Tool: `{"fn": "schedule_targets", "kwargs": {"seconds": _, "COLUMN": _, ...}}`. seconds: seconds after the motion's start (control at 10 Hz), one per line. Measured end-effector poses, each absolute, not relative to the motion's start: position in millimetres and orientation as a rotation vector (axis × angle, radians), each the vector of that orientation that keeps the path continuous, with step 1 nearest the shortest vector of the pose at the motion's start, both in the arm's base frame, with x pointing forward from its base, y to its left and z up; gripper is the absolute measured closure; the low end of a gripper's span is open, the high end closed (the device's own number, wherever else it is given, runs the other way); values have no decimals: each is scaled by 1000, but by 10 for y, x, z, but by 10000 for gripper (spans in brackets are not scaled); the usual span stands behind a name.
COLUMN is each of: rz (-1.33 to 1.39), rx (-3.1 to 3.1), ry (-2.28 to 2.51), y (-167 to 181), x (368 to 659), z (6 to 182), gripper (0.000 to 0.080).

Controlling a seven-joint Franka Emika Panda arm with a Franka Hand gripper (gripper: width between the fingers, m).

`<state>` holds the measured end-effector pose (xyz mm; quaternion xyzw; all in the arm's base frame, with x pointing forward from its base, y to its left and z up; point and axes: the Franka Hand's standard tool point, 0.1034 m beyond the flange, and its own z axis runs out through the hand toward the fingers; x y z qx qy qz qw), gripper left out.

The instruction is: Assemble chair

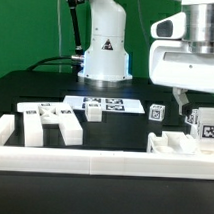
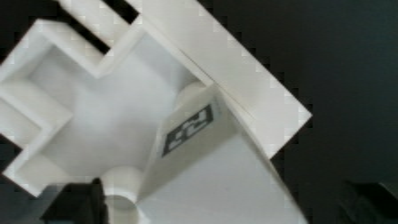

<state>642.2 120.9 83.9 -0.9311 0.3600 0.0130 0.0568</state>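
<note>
We see no finished chair. The chair parts (image 1: 179, 144) lie spread over the black counter (image 1: 25, 92), behind the long white border wall (image 1: 103, 161). A forked slab (image 1: 49, 123) sits toward the exterior view's left. A small block (image 1: 93, 112) lies just beside the marker board (image 1: 107, 103), and a tagged cube (image 1: 157, 111) stands further toward the exterior view's right.

The hand (image 1: 190, 101) hangs low over the pieces grouped at the exterior view's right. The wrist view is filled by a tagged white piece (image 2: 192, 125) close beneath it. The fingers stand apart, and nothing is plainly held.

We judge the assembly barely begun. We cannot say for certain that any two parts are joined, so nearly every join is left to do.
</note>
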Motion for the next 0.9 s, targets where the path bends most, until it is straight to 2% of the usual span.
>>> {"fn": "schedule_targets", "kwargs": {"seconds": 0.6, "rz": -25, "rx": -3022, "ry": 323, "y": 1221, "x": 6433, "z": 840, "gripper": 150}}
{"fn": "schedule_targets", "kwargs": {"seconds": 0.8, "rz": -28, "rx": -3028, "ry": 262, "y": 1210, "x": 6435, "z": 838, "gripper": 150}}
{"fn": "schedule_targets", "kwargs": {"seconds": 0.9, "rz": -28, "rx": -3028, "ry": 262, "y": 1208, "x": 6435, "z": 837, "gripper": 241}}
